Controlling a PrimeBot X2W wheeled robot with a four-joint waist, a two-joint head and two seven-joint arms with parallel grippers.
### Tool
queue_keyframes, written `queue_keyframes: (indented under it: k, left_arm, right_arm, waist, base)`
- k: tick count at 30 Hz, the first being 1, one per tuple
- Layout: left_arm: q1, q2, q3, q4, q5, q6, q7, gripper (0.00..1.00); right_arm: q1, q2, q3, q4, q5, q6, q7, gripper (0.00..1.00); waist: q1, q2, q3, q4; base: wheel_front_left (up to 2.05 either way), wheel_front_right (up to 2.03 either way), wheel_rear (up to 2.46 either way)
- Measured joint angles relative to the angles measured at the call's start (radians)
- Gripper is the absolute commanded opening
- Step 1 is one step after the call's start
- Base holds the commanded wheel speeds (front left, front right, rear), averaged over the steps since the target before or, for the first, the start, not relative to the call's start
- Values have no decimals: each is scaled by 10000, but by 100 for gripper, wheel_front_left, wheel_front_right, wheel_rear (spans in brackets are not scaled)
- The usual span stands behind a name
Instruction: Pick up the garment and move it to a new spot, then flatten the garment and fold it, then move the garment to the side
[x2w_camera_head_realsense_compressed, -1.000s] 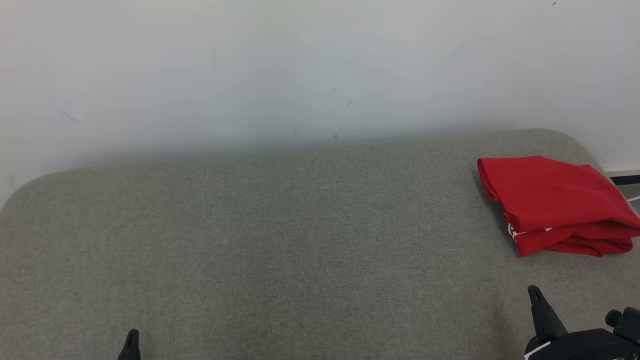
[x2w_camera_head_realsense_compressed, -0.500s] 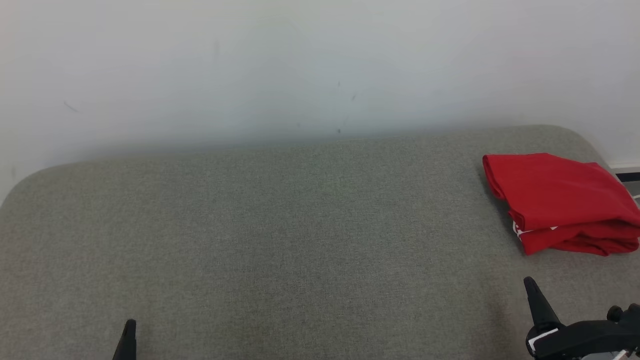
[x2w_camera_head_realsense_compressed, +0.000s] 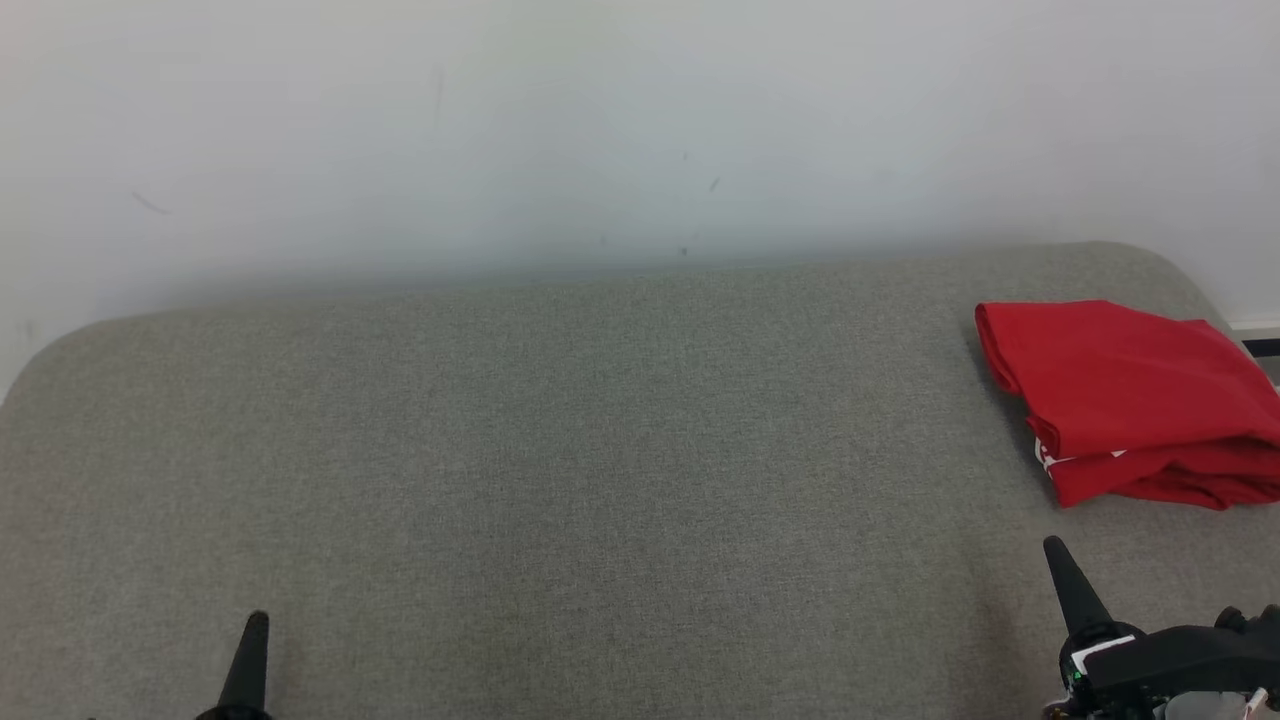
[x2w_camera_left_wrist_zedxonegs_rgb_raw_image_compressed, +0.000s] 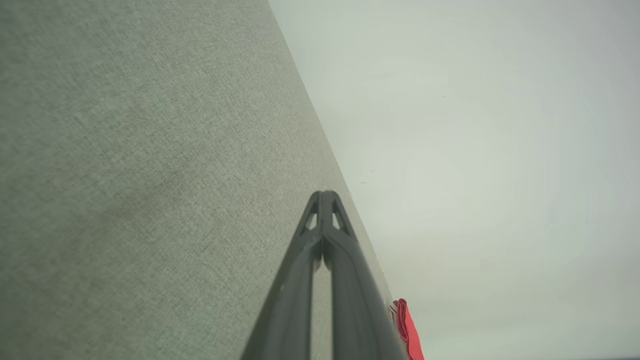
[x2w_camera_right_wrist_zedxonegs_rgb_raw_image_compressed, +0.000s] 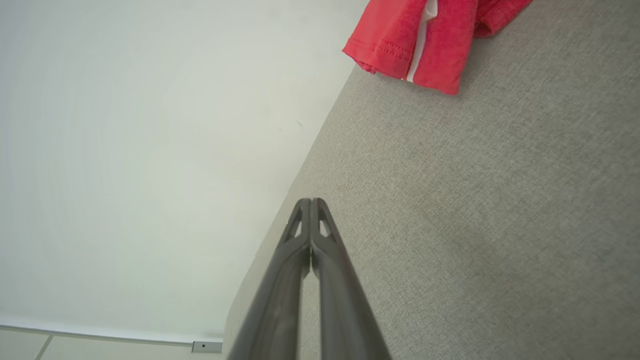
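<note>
Item: garment (x2w_camera_head_realsense_compressed: 1130, 400), red, folded into a compact, layered bundle.
Item detail: a white mark shows at the fold on the bundle's near side. The right wrist view (x2w_camera_right_wrist_zedxonegs_rgb_raw_image_compressed: 415, 45) shows a stitched hem and a white strip between the red layers.
Item location: lying flat on the surface (x2w_camera_head_realsense_compressed: 600, 450) at its far right corner, close to the right edge. Its right side runs out of the head view.
Item, left wrist view: a thin red sliver (x2w_camera_left_wrist_zedxonegs_rgb_raw_image_compressed: 407, 330) by the surface's far edge, just beside the gripper's own fingers in that view.
Surface: grey-green woven fabric with rounded far corners; its far edge meets the wall.
Left gripper (x2w_camera_head_realsense_compressed: 255, 628): fingers pressed together tip to tip, nothing between them, as the left wrist view (x2w_camera_left_wrist_zedxonegs_rgb_raw_image_compressed: 324, 196) makes plain.
Left gripper location: over the near edge of the surface, toward the left corner, well apart from the garment.
Right gripper (x2w_camera_head_realsense_compressed: 1056, 550): jaws closed flat against each other and empty, confirmed in the right wrist view (x2w_camera_right_wrist_zedxonegs_rgb_raw_image_compressed: 311, 202).
Right gripper location: over the near edge toward the right corner, near the garment's near side but clear of it, with bare fabric between.
Wall (x2w_camera_head_realsense_compressed: 600, 120): pale and plain, with a few small dark specks.
Wall trim: a pale strip up the wall's left end in the right wrist view.
</note>
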Motion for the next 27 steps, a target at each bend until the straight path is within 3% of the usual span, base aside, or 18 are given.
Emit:
queue_keyframes:
  k: [27]
  left_arm:
    - [-858,-268,642,518,-3609,-708,577,0]
  right_arm:
    - [-788,685,-782,583,2940,700,750,0]
  waist:
    - [0,0,292,162]
  base:
    - [0,0,0]
